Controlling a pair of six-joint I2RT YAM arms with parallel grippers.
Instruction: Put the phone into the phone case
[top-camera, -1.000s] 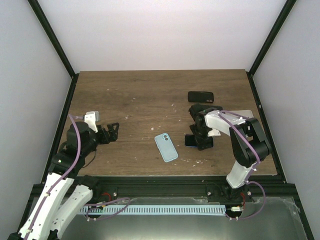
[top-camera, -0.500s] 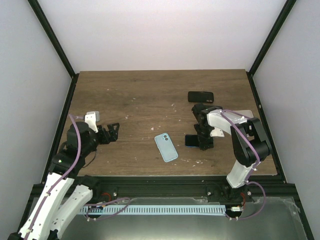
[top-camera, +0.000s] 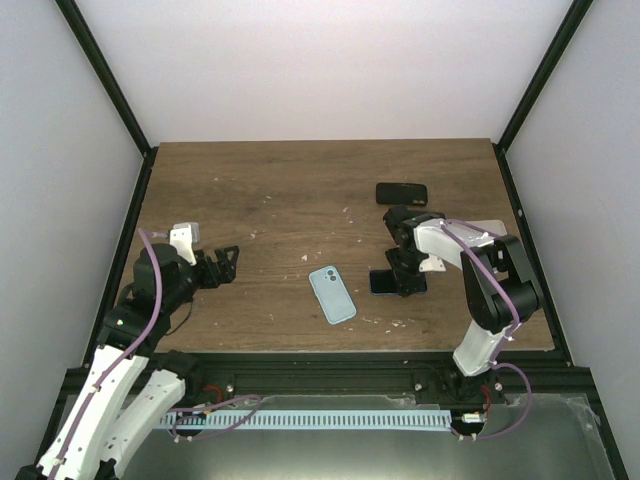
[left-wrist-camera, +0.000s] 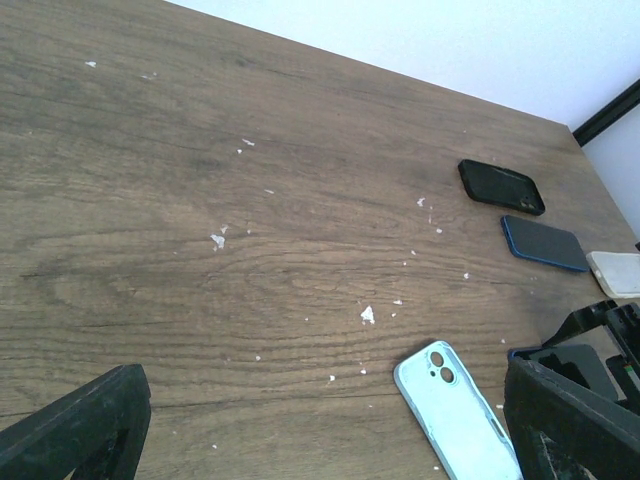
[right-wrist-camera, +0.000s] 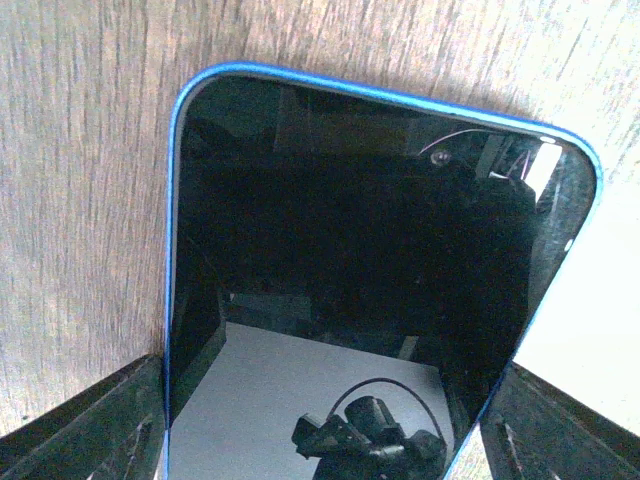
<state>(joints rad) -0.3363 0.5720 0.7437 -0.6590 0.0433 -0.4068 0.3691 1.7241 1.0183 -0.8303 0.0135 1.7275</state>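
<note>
The light blue phone case (top-camera: 332, 294) lies open side up on the table's middle; it also shows in the left wrist view (left-wrist-camera: 457, 420). The blue-edged phone (right-wrist-camera: 370, 230) lies screen up on the wood just right of the case, partly under my right gripper (top-camera: 405, 275). In the right wrist view the fingers (right-wrist-camera: 90, 430) are closing on both long edges of the phone, and the gripper (right-wrist-camera: 330, 440) straddles it. My left gripper (top-camera: 222, 266) is open and empty at the table's left, well away from the case.
A black case (top-camera: 401, 193) lies at the far right. A second blue phone (left-wrist-camera: 543, 243) and a white case (left-wrist-camera: 618, 272) lie near it. White flecks dot the wooden table (top-camera: 270, 200). Black frame rails run along the table's sides.
My right gripper has shifted slightly away from the near edge over the phone. The phone, the blue case and the left arm have not moved.
</note>
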